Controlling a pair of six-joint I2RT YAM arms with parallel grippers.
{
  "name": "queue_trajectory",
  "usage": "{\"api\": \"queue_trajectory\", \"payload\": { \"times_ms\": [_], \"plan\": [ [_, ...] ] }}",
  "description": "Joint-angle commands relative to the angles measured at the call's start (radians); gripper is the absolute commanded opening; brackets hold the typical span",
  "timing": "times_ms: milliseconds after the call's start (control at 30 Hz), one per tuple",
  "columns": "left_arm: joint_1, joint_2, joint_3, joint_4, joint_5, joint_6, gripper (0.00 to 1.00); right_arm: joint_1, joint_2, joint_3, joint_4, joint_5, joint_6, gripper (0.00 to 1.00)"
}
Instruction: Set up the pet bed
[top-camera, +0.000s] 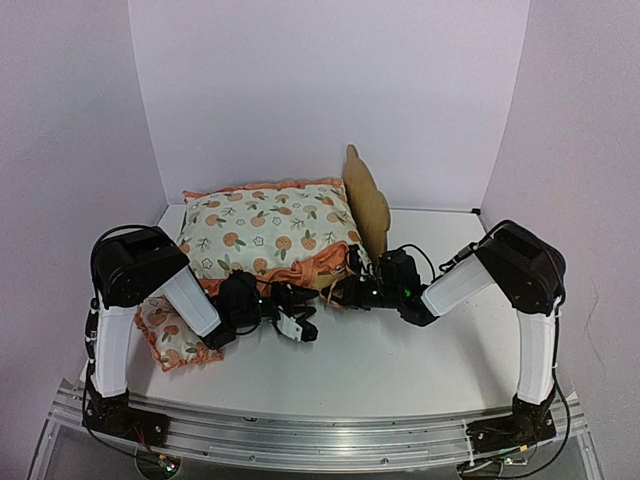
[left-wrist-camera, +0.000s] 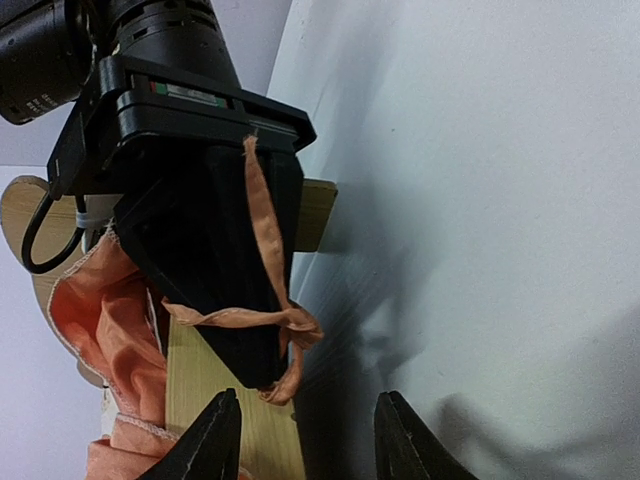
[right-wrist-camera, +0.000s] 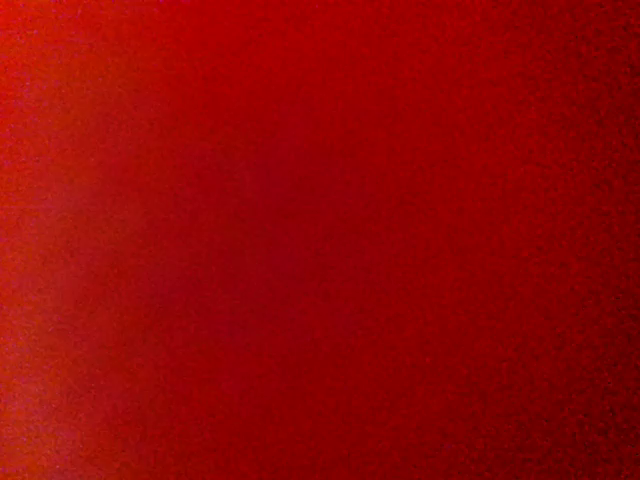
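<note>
Left wrist view is showing the left gripper (left-wrist-camera: 305, 438) with jaws apart and holding nothing, near the table's middle. Both arms are reaching low and inward. The right gripper (left-wrist-camera: 255, 355) is closed at the cushion (top-camera: 265, 232), an orange ribbon (left-wrist-camera: 268, 250) hanging over it. The cushion is covering the pet bed (top-camera: 366, 200) toward the far edge. I judge the cushion's ribbon is being tied; next comes taking hold of the ribbon with the left gripper.

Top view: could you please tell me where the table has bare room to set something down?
Bare: the front strip of table, between left gripper, right gripper and the near rail, and the back right, between the bed and right arm. Crowded: the left, under cushion and pillow, and the centre, where the grippers meet.
</note>
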Motion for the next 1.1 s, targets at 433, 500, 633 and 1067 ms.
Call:
{"api": "queue_trajectory", "payload": {
  "times_ms": [433, 500, 633, 1067],
  "plan": [
    [0.007, 0.092, 0.108, 0.105, 0.024, 0.042, 0.37, -0.003, -0.041, 0.014, 0.025, -0.022, 0.008, 0.00],
    [0.007, 0.096, 0.123, 0.104, 0.014, 0.034, 0.35, -0.003, -0.041, 0.013, 0.026, -0.024, 0.010, 0.00],
    [0.007, 0.098, 0.130, 0.110, 0.018, 0.025, 0.29, -0.002, -0.042, 0.012, 0.025, -0.026, 0.013, 0.00],
    [0.007, 0.083, 0.076, 0.140, 0.041, 0.018, 0.00, -0.002, -0.037, 0.011, 0.025, -0.026, 0.014, 0.00]
  ]
}}
